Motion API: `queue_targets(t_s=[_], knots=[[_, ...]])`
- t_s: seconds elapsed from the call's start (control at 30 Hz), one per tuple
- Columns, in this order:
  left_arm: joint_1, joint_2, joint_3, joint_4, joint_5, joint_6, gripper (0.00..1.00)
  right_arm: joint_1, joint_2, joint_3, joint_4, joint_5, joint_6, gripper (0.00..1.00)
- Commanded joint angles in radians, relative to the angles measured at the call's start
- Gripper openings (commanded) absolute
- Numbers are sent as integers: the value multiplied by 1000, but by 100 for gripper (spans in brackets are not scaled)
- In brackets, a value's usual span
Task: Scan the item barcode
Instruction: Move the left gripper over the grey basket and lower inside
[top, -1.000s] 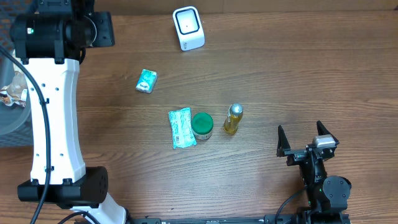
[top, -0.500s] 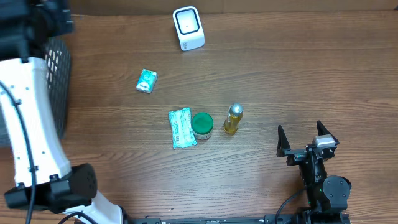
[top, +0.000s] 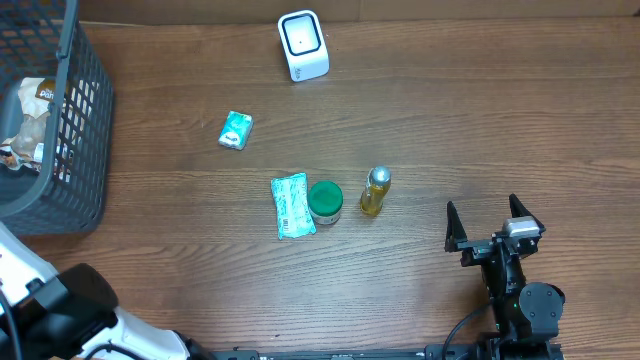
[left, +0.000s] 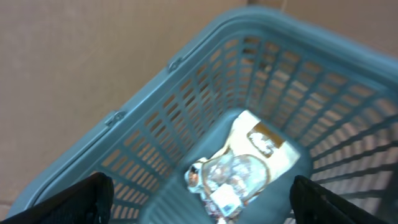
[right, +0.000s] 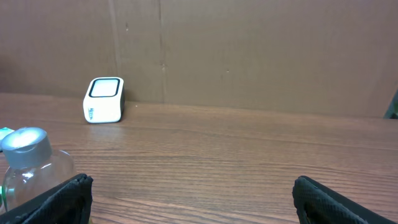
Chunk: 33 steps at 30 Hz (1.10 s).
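Presently, the left pincer (left: 202, 205) is held wide and empty over the basket (left: 155, 106); the right pincer (top: 492, 225) is likewise spread, empty. The bottle (top: 375, 191) is stood on the surface (top: 450, 120) near the jar (top: 325, 201), well apart from the scanner (top: 303, 45).

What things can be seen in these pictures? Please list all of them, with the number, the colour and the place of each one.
scanner: one, white, far side of the table, middle
packet: one, teal, left of centre, lying alone
pouch: one, green and white, centre, lying flat
jar: one, green lid, right beside the pouch
bottle: one, yellow with silver cap, right of the jar, apart from it
basket: one, grey-blue, left edge
wrapped goods: at least two, pale and clear wrappers, inside the basket
table: one, brown wood
left arm: one, white and black, near left corner; jaws open, facing into the basket
right arm: one, black, near right; jaws open, empty
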Motion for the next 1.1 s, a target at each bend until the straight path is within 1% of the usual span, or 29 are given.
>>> queue_targets(t_s=[0.0, 0.13, 0.2, 0.3, 0.4, 0.77, 1.0, 1.07], knots=[[23, 120, -4, -3, 78, 97, 91, -2, -8, -10, 3, 8, -1, 100], [27, 248, -4, -2, 158, 232, 92, -2, -8, -10, 3, 8, -1, 100], [22, 306, -4, -5, 199, 270, 93, -2, -8, -10, 3, 8, -1, 100], [11, 370, -4, -6, 203, 320, 99, -2, -8, -10, 3, 8, -1, 100], [-1, 423, -4, -5, 232, 389, 100, -2, -8, -10, 3, 8, -1, 100], [-23, 531, -4, -22, 230, 494, 98, -2, -8, -10, 3, 8, -1, 100], [-24, 602, -4, -33, 207, 496, 98, -2, -8, -10, 4, 8, -1, 100], [-24, 623, -6, -35, 202, 492, 97, -2, -8, -10, 3, 8, -1, 100]])
